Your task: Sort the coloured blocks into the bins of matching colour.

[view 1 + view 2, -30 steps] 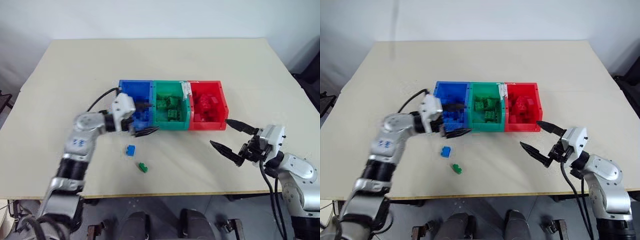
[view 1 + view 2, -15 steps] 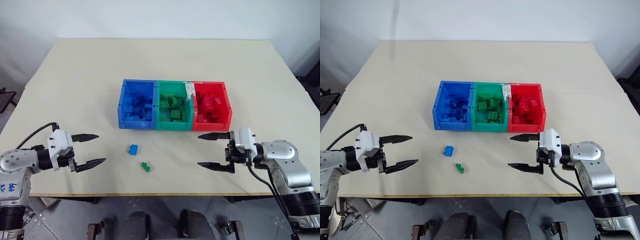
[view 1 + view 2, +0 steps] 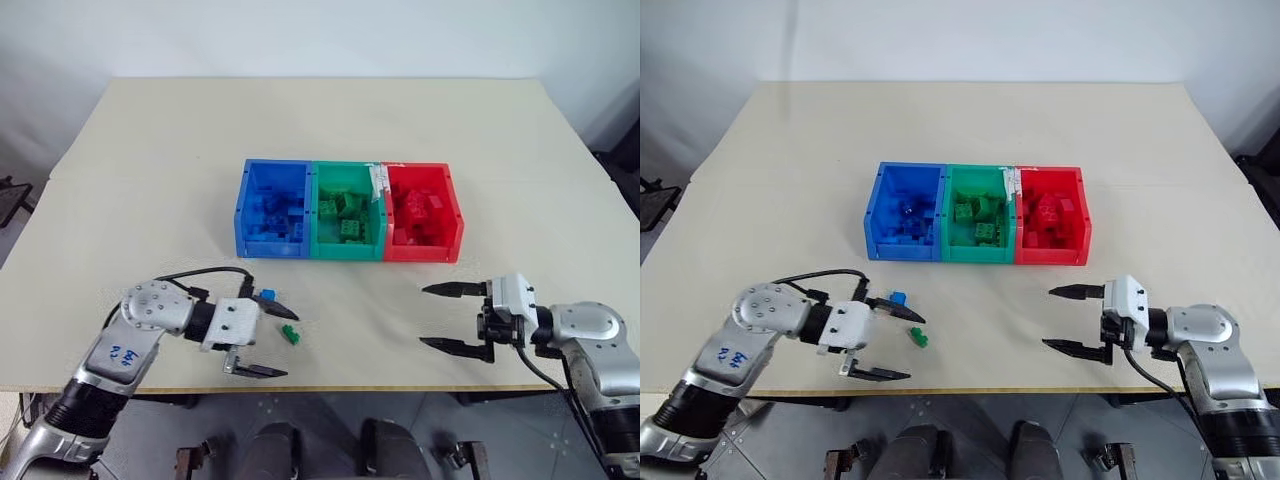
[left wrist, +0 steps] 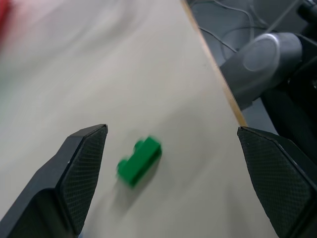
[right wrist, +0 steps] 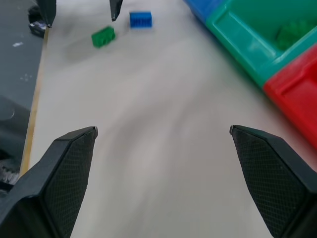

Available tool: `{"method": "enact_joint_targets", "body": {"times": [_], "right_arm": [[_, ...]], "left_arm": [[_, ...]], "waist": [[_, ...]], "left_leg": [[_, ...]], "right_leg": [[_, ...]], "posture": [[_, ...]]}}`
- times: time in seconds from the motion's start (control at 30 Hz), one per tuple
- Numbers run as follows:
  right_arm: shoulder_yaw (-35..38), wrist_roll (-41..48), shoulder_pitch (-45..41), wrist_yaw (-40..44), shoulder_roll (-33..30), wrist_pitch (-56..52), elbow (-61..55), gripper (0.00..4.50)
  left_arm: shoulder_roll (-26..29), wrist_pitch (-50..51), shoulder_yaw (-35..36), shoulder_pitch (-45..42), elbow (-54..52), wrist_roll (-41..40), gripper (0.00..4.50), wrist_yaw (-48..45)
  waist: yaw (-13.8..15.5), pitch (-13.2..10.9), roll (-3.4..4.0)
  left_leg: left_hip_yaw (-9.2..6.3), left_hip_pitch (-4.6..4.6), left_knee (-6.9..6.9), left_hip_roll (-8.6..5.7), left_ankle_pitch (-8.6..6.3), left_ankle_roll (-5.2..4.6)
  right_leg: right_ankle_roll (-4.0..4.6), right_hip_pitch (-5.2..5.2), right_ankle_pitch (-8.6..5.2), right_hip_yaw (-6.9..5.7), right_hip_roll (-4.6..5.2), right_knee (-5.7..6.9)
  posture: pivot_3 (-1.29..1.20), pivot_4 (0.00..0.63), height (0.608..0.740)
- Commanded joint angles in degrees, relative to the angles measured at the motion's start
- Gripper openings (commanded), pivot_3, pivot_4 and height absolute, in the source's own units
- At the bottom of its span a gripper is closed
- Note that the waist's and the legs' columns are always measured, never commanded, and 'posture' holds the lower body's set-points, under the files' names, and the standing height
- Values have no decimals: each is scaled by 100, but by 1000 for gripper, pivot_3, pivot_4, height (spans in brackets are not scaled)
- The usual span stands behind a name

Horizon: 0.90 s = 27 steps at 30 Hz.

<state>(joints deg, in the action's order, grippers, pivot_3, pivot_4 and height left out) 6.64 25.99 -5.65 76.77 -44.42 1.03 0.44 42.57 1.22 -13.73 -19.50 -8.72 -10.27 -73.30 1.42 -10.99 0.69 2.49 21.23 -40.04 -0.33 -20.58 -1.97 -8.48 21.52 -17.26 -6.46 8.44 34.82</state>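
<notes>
- Green block (image 4: 139, 161) lies on the tabletop (image 3: 150, 180) between the spread fingers of the left gripper (image 3: 262, 340), near the front edge; a blue block (image 3: 266, 295) sits just beyond.
- Step in hand: lining up to pick the green block.
- Next: lower, pinch, carry to the green bin (image 3: 347, 250).
- Right gripper (image 3: 452, 317) is spread, empty, well apart.

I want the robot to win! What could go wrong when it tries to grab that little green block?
The green block lies near the table edge, so a clumsy nudge from the open left pincer might push it off. The blue block sits right beside one finger, so it could get bumped or grabbed by mistake.
</notes>
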Motion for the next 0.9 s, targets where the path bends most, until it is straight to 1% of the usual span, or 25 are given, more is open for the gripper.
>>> {"method": "enact_joint_targets", "body": {"times": [0.03,0.07,0.17,0.3,0.43,0.53,0.67,0.73,0.77,0.83,0.9], "right_arm": [[331,204,243,-85,-141,-112,-410,4500],[405,231,352,-105,-165,-146,-498,4500],[591,287,610,-167,-216,-226,-708,4500],[690,294,763,-246,-222,-269,-843,4500],[699,279,815,-314,-199,-256,-900,4500],[669,269,799,-351,-185,-242,-903,4500],[703,303,805,-453,-137,-238,-914,4500],[800,382,838,-653,-18,-255,-963,4500],[869,424,854,-815,84,-233,-1000,4500],[1034,524,840,-1211,358,-219,-1069,4500],[1187,607,797,-1612,636,-229,-1121,4500]], "left_arm": [[8,-16,-171,-231,236,281,4471,-11],[8,-24,-224,-331,352,339,4471,-58],[12,9,-328,-595,617,432,3867,-162],[15,75,-409,-776,801,497,2634,-257],[-64,41,-539,-850,909,592,1252,-317],[-127,25,-593,-858,902,610,342,-322],[-207,23,-529,-870,908,614,312,-228],[-334,139,-327,-926,889,391,312,-106],[-466,424,-158,-990,798,138,312,10],[-895,897,223,-1266,697,-220,312,524],[-1216,1230,421,-1577,699,-324,312,935]], "waist": [[-2,0,0],[-2,0,0],[2,0,0],[1,0,0],[11,0,0],[25,0,0],[26,0,0],[29,0,0],[32,0,0],[40,-1,-2],[46,-1,-4]], "left_leg": [[0,-1,0,0,0,0],[1,-1,-1,0,0,0],[1,-1,-1,1,0,0],[1,0,-1,1,0,-1],[1,-2,-2,2,0,-1],[-1,-2,-6,-1,2,-4],[-3,-2,-6,-1,2,-4],[-3,-2,-6,-1,2,-4],[-4,-1,-7,-1,2,-4],[-7,2,-10,-1,2,-4],[-15,6,-17,-2,3,-5]], "right_leg": [[0,0,0,0,0,0],[0,0,0,1,0,0],[0,-1,0,1,-2,0],[0,-1,0,2,-2,-2],[0,-2,0,2,-2,-1],[-1,-7,1,2,1,-1],[-2,-7,1,2,1,-1],[-2,-7,1,2,1,-1],[-2,-7,1,2,1,0],[-2,-6,1,1,1,1],[-3,-7,2,-1,2,5]], "posture": [[0,150,740],[0,150,740],[0,150,740],[0,150,740],[0,150,740],[0,150,740],[0,150,740],[0,150,740],[0,150,740],[0,150,740],[0,150,740]]}}
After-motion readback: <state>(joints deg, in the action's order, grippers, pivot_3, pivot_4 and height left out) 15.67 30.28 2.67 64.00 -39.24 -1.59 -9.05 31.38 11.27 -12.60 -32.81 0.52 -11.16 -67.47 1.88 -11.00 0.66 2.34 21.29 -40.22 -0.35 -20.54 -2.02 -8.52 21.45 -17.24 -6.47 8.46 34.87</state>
